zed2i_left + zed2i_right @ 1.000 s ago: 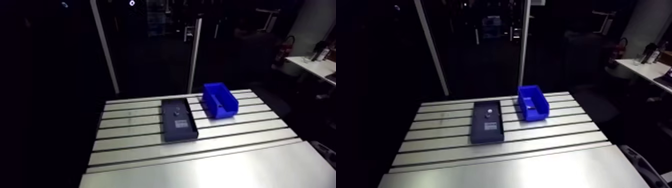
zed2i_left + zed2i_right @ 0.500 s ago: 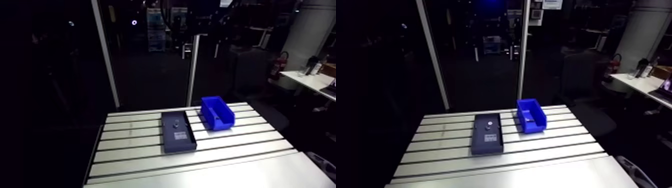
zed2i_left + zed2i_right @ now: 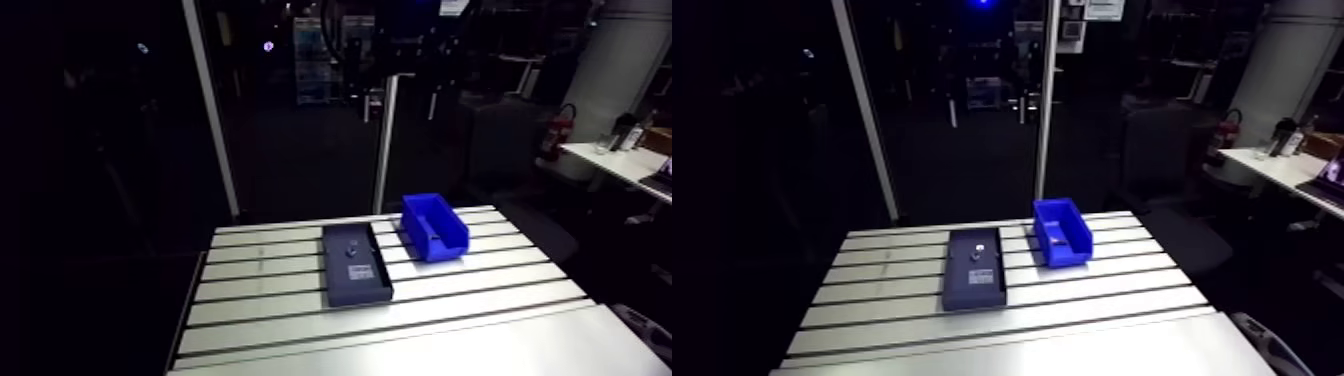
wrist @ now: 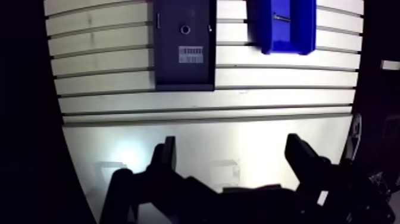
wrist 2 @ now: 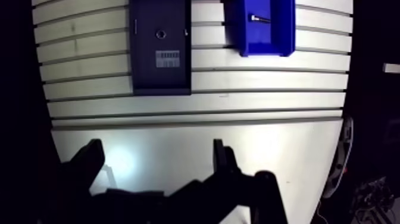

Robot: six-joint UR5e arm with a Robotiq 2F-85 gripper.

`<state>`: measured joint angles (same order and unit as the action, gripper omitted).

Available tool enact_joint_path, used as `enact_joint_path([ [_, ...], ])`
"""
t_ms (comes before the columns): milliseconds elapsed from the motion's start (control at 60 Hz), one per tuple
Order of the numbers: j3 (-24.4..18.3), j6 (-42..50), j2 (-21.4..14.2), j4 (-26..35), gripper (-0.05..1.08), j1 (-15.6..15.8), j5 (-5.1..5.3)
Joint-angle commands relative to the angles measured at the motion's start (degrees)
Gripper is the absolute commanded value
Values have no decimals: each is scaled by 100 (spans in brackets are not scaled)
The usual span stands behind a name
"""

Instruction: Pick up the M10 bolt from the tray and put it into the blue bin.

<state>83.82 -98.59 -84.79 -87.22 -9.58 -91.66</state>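
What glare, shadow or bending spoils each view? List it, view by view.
Wrist view: the table bears a glare patch on its smooth plate just ahead of the tool, its slots bow into curves, and the open tool is a black silhouette. Arm view: table lit, dark all around, the dark tray shows little detail, the blue bin stands out.

wrist view: tray (image 4: pixel 169 71) and blue bin (image 4: pixel 306 27) both run out of frame at their far ends. small round piece (image 4: pixel 186 29) in the tray is too tiny for me to identify. same for the slim piece (image 4: pixel 282 18) in the bin.
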Motion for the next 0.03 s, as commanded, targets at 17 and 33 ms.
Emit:
enact_joint_path([
  [17,32,-6,2,-1,0,1,-5],
  [33,33,-6,2,-1,0,8,-5],
])
